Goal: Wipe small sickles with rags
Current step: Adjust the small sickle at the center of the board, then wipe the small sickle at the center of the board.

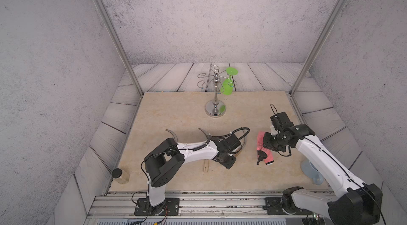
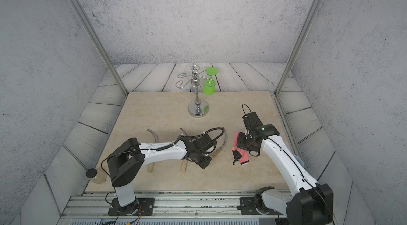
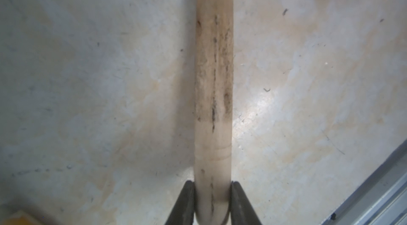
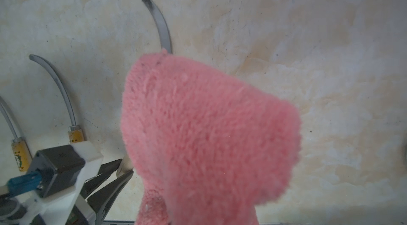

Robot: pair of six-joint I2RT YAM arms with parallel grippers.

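Sickles in row across mid-table [image 1: 176,107]: left sickle [image 1: 172,134], middle sickle [image 1: 205,133], right sickle [image 4: 162,27]. Rag [image 1: 268,157] just right of row. Stand [image 1: 215,109] behind, centre back; goblet [image 1: 228,86] hanging on its right side. Jar [image 1: 120,175] at front-left corner. Cup [image 1: 310,170] at right edge.

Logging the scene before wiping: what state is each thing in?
rightmost sickle: gripped at handle end
left gripper: shut on rightmost sickle
pink rag: gripped, drooping
right gripper: shut on pink rag
middle sickle: lying free
leftmost sickle: lying free
green goblet: hanging upside down on chrome stand
jar: upright, lid on
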